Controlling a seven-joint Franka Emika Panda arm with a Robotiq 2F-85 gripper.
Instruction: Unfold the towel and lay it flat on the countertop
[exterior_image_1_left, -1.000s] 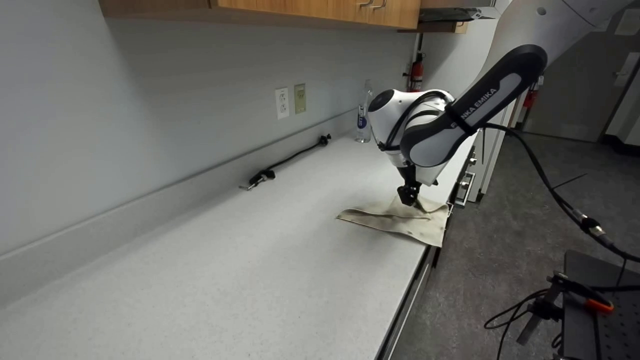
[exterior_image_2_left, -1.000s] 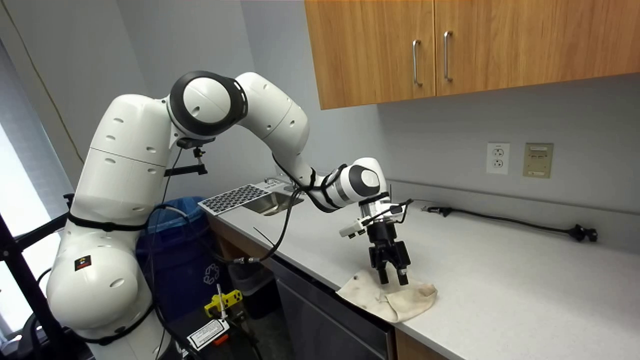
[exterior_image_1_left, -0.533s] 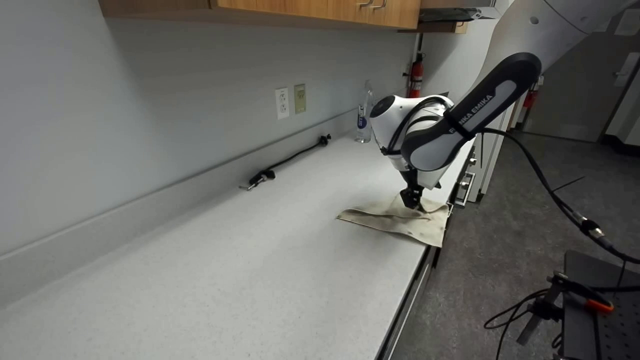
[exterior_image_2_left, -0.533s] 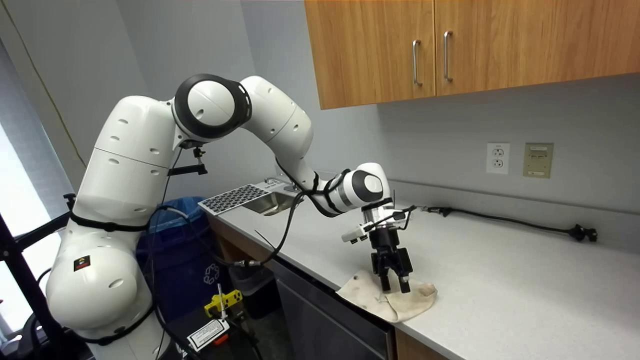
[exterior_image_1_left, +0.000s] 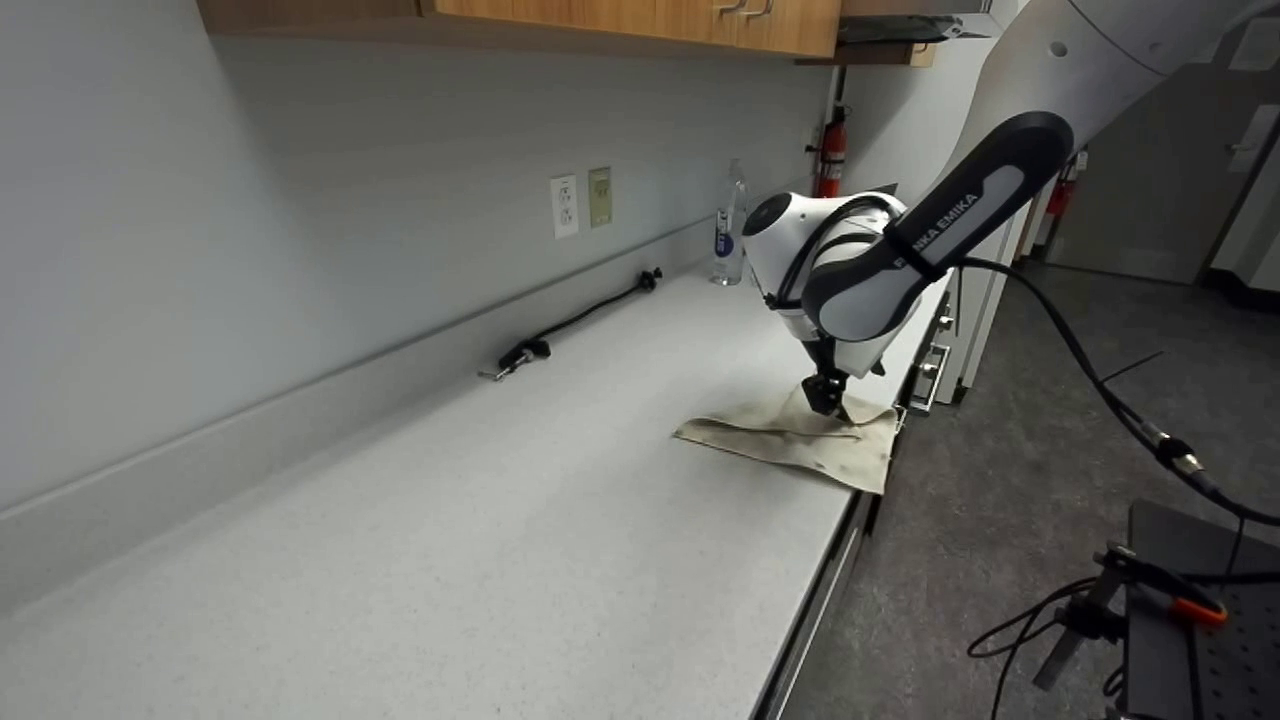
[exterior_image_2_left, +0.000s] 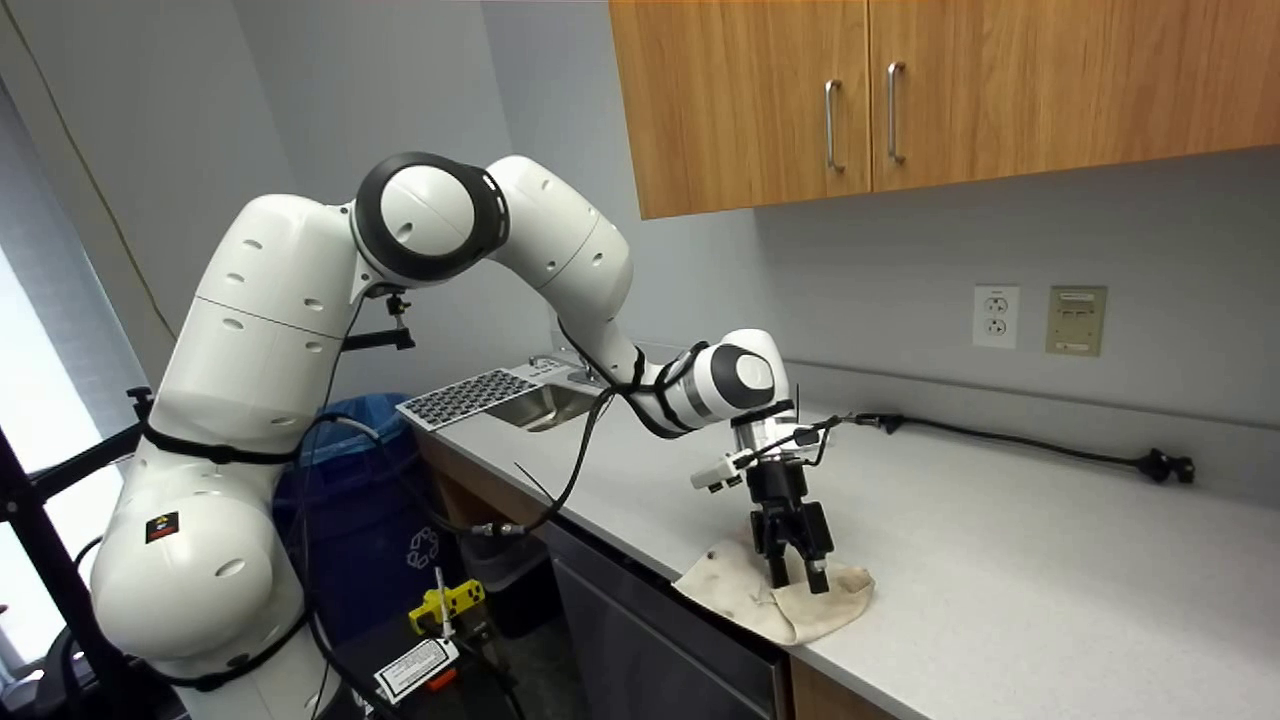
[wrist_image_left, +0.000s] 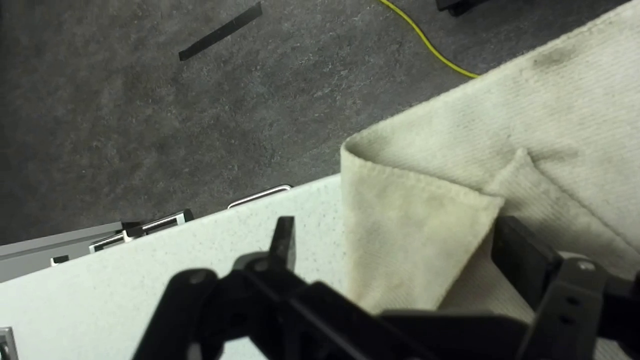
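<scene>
The cream towel (exterior_image_2_left: 735, 592) lies wrinkled at the front edge of the pale countertop (exterior_image_2_left: 1000, 580), part of it hanging past that edge. In the wrist view one end of the towel (wrist_image_left: 575, 120) is folded over as a flap (wrist_image_left: 410, 220), with a smaller crease beside the flap's corner. My gripper (exterior_image_2_left: 798, 584) points down, low over this fold, its jaws wide apart. In the wrist view one finger (wrist_image_left: 284, 240) stands over bare countertop and the opposite finger (wrist_image_left: 522, 260) is close by the flap's corner; whether it touches cannot be told. Nothing is gripped.
A black cable with clamp ends (exterior_image_1_left: 590, 312) lies along the backsplash. Farther back stands a clear bottle (exterior_image_1_left: 729, 235). Wooden cabinets (exterior_image_2_left: 950, 95) hang above the counter, and a sink (exterior_image_2_left: 540, 405) is set into it. Beyond the front edge the floor (wrist_image_left: 150, 110) drops away.
The gripper has come down closer to the towel and shifted slightly right in an exterior view, the arm following. Towel and jaws look the same as before.
</scene>
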